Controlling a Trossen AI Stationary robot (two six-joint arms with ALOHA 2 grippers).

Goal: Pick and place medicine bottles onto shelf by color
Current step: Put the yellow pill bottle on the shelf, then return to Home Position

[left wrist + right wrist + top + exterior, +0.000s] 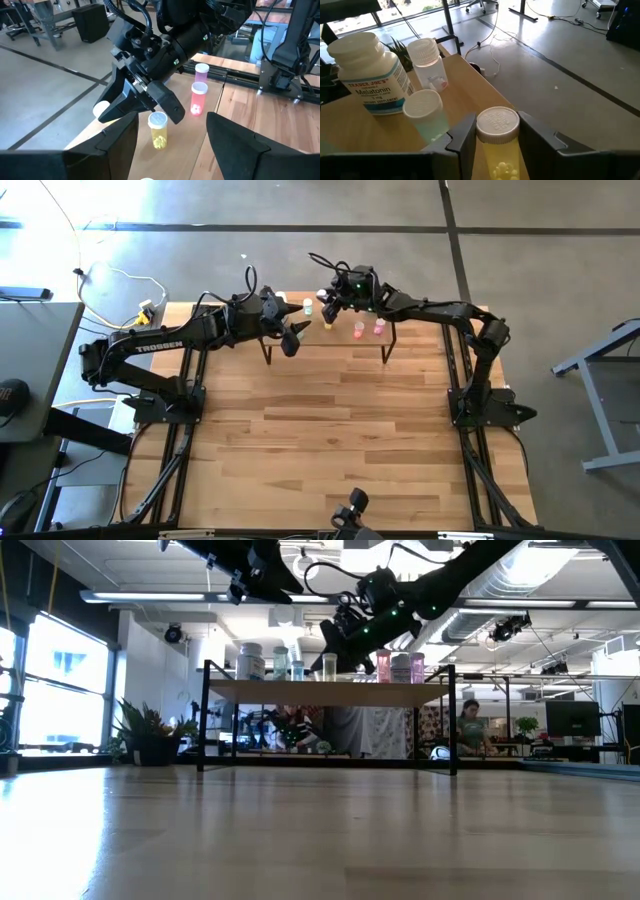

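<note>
The bench carries the shelf along its far edge, and you will find every bottle in view already on that shelf. Check the grouping: two pink bottles stand at the right end, and the large white bottle, a clear bottle and a pale green-blue bottle stand toward the left end. This layout suggests sorting by colour, with room kept between the groups.

Your right hand hangs over the middle of the shelf. Its fingers stand on either side of the yellow bottle, which stands upright on the board. You cannot tell whether the fingers press it or have just let go; treat this as the release step.

Your left hand hovers above the shelf's left part, fingers apart and holding nothing, just clear of the working arm.
</note>
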